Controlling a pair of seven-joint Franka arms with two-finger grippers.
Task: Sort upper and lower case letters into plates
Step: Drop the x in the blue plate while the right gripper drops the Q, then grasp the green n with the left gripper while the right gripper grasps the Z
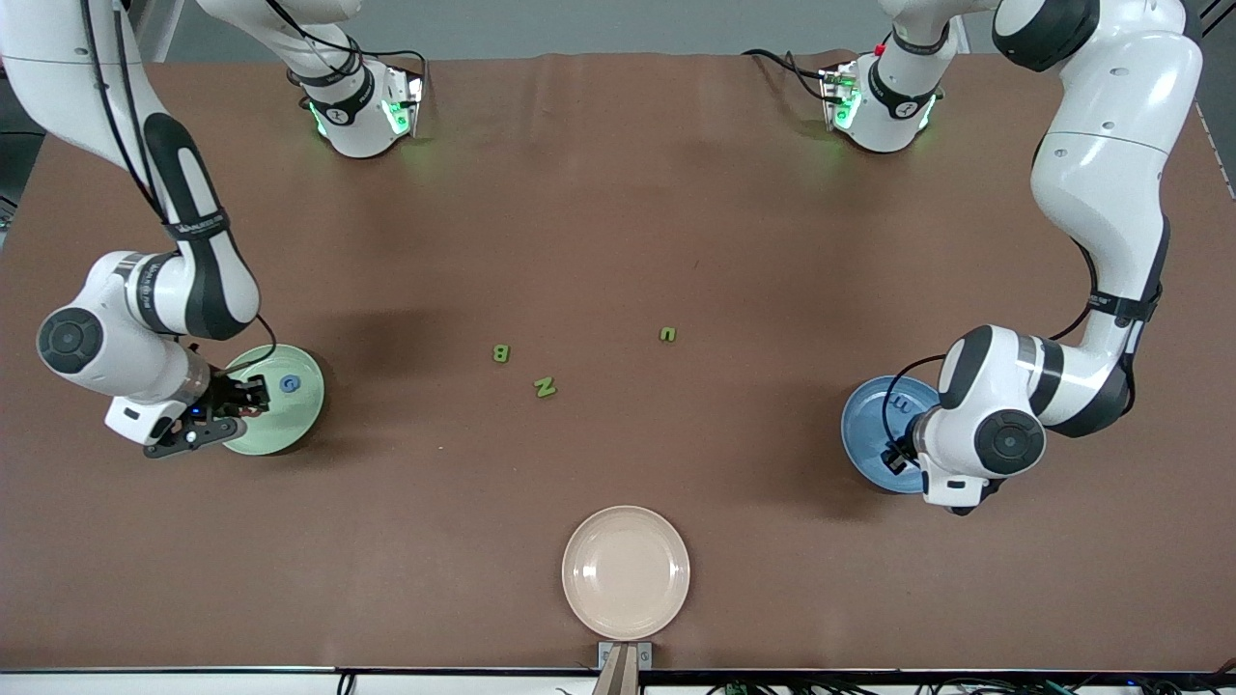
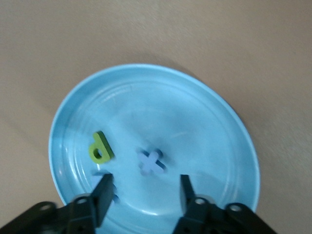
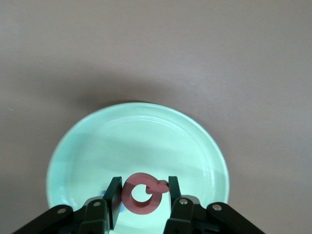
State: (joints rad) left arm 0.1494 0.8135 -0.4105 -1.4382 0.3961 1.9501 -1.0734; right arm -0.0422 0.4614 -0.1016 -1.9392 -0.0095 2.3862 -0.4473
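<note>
right gripper [image 3: 141,192] is clamped on a red Q [image 3: 142,193] right over the pale green plate [image 1: 290,439] near the right arm's table edge, so it just drops straight down, while the left gripper [image 2: 144,192] hangs open over the blue plate [image 1: 859,434].

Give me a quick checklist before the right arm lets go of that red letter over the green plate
1. Right gripper has the red letter between its fingers: ok.
2. It is over the pale green plate: ok.
3. Bare plate surface shows under the letter: ok; a blue letter lies apart from it.
4. Whether the red letter is upper or lower case: cannot tell.
5. Left gripper is out of the way, open over the blue plate: ok.
6. Green letters B, N and a third left unsorted on the table: not ok.
</note>
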